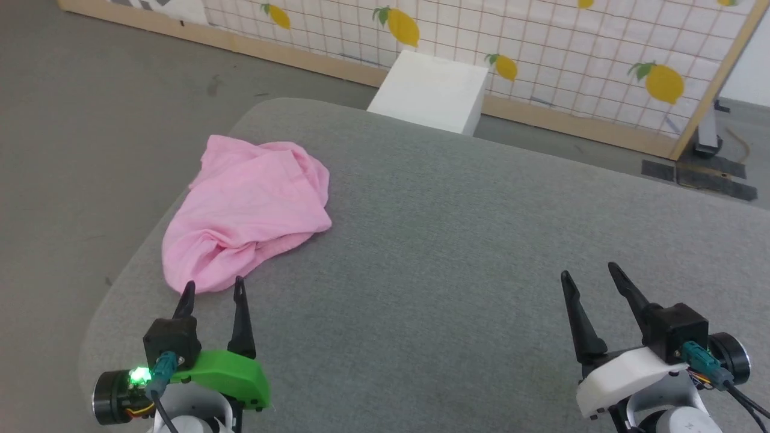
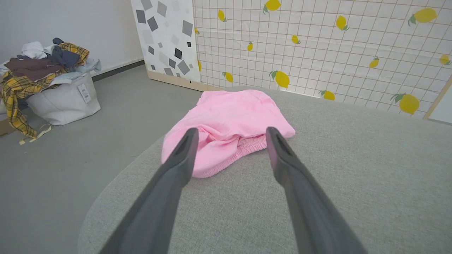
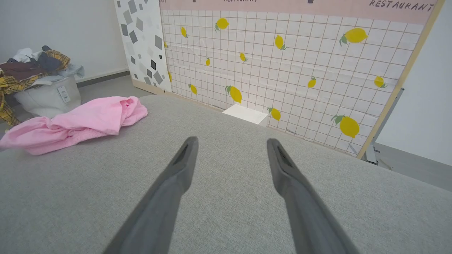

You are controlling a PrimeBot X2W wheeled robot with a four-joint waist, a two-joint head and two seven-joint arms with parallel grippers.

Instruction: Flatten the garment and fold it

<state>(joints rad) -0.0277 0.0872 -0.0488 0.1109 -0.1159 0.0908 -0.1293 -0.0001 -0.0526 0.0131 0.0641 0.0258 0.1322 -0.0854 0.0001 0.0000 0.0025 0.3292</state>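
The garment (image 1: 249, 210) is a crumpled light-pink heap on the left part of the grey table (image 1: 457, 240), near its left edge. From the left wrist view the garment (image 2: 226, 123) shows a gathered elastic hem on its near side. My left gripper (image 1: 212, 288) stands open just short of the heap's near end, nothing between its fingers; its tips (image 2: 230, 132) frame the hem. Over at the table's right side my right gripper (image 1: 592, 272) is open over bare cloth, far from the garment (image 3: 77, 123).
A white block (image 1: 430, 90) stands beyond the table's far edge, before a lemon-patterned screen (image 1: 541, 48). A white bin heaped with clothes (image 2: 53, 84) sits on the floor to the left. Grey floor (image 1: 90, 132) surrounds the table's rounded left corner.
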